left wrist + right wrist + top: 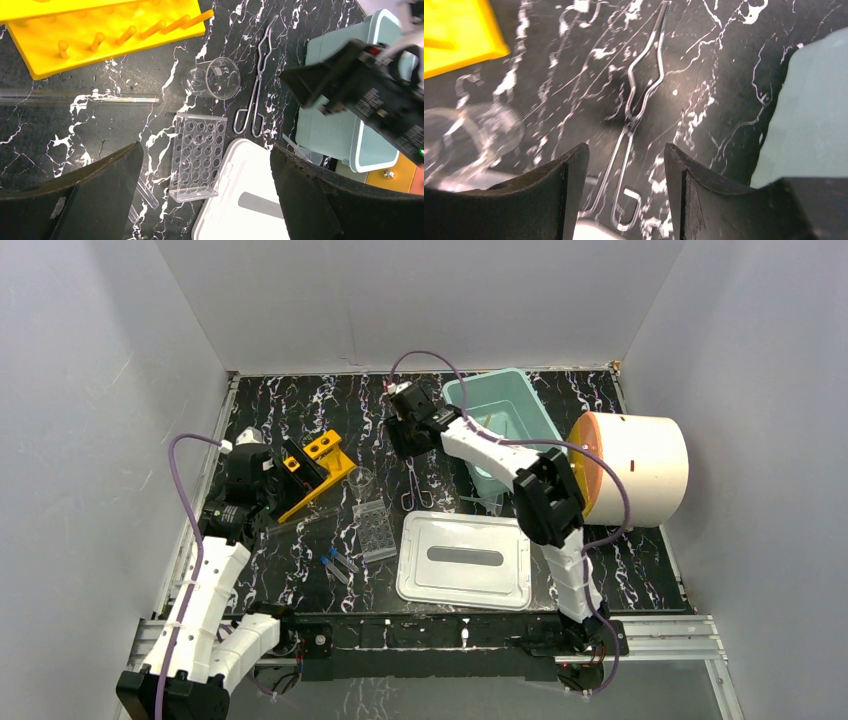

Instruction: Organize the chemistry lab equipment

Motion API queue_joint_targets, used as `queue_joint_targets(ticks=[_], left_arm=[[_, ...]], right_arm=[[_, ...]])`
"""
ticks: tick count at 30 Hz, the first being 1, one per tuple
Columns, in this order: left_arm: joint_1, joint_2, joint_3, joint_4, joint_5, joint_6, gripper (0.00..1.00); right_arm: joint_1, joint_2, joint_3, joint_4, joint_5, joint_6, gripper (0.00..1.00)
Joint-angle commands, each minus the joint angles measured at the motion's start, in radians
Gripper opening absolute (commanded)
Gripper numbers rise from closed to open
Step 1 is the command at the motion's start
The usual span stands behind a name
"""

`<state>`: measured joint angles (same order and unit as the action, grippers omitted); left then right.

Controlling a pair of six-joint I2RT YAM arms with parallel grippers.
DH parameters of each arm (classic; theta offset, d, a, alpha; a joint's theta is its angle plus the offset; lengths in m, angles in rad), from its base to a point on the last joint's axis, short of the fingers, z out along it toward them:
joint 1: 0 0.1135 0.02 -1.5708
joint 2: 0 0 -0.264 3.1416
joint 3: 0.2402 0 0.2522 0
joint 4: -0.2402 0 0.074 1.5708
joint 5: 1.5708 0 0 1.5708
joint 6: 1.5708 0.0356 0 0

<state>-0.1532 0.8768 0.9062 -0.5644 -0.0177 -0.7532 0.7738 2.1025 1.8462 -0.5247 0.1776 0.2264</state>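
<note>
Right wrist view: right gripper (626, 152) hangs spread over the metal forceps (644, 85) lying flat on the marbled table (724, 75). Left gripper (204, 155) gapes wide above the well plate (197, 125); printing on the beaker (214, 77) is too blurred to read.

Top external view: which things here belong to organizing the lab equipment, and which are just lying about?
Belongs to the job: yellow rack, beaker, well plate, forceps, blue-capped tubes; probably also the teal bin and white lid, as storage.

Lying about: white drum with an orange face, on the right.
</note>
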Motion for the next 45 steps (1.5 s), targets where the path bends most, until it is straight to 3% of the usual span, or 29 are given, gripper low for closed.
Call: queue_joint_targets(ticks=[1, 10, 14, 19, 32, 37, 39, 43, 45], left_arm=[[-0.003, -0.015, -0.001, -0.032, 0.018, -0.009, 0.98], [-0.003, 0.016, 0.018, -0.051, 0.052, 0.012, 0.98], [-0.003, 0.044, 0.041, -0.055, 0.055, 0.034, 0.98], [-0.003, 0.061, 0.054, -0.054, 0.052, 0.049, 0.98], [-0.003, 0.076, 0.051, -0.057, 0.044, 0.054, 0.98], [-0.003, 0.075, 0.054, -0.062, 0.047, 0.054, 0.98], [-0.003, 0.067, 0.057, -0.072, 0.044, 0.055, 0.98], [-0.003, 0.059, 0.069, -0.083, 0.043, 0.054, 0.98], [-0.003, 0.063, 0.085, -0.102, 0.036, 0.065, 0.98]], right_arm=[[-0.007, 0.105, 0.131, 0.067, 0.125, -0.038, 0.65], [-0.01, 0.37, 0.487, -0.019, 0.204, -0.011, 0.65], [-0.025, 0.487, 0.669, -0.093, 0.221, 0.026, 0.59], [-0.048, 0.517, 0.68, -0.098, 0.204, 0.044, 0.51], [-0.052, 0.574, 0.691, -0.073, 0.157, 0.016, 0.5], [-0.052, 0.59, 0.694, -0.063, 0.127, 0.011, 0.39], [-0.052, 0.603, 0.703, -0.079, 0.147, 0.022, 0.26], [-0.056, 0.612, 0.721, -0.054, 0.159, -0.031, 0.14], [-0.06, 0.618, 0.741, -0.054, 0.163, -0.048, 0.01]])
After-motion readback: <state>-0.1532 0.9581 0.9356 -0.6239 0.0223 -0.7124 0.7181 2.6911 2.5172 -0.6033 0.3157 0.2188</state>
